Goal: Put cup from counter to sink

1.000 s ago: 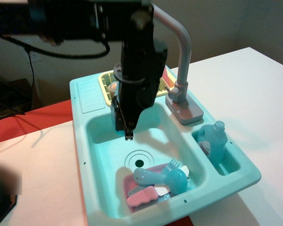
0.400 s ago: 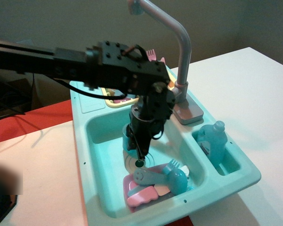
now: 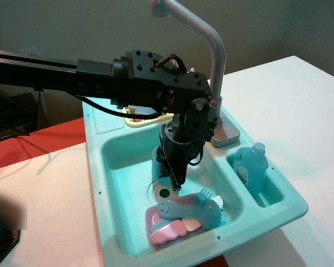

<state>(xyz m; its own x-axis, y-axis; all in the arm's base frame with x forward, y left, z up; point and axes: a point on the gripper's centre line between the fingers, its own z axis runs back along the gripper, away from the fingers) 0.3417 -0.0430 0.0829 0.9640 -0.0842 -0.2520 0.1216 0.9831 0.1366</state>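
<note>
One view here, and the black arm reaches in from the upper left of the frame, its wrist bent down into the sink [image 3: 119, 153]. The gripper [image 3: 175, 181] points down and a little right, fingertips low inside the basin, just above the round drain [image 3: 163, 192]. And there's the cup [image 3: 157, 168], translucent blue, showing only as a sliver at the left edge of the gripper, pressed against the dark fingers [image 3: 171, 173] and mostly hidden behind them. It sits inside the basin, above the drain rings; whether it touches the floor of the basin, can't tell. The fingers look drawn in around it, clamped on the cup.

Lower in the basin, toward the bottom centre of the frame, a pink plate [image 3: 153, 221] carries a blue spoon and a blue fork [image 3: 205, 194]. To the right, a blue bottle [image 3: 251, 167] stands in the narrow side well. The grey faucet [image 3: 214, 50] arches over the top, with the yellow dish rack [image 3: 138, 119] peeking out behind the arm.
</note>
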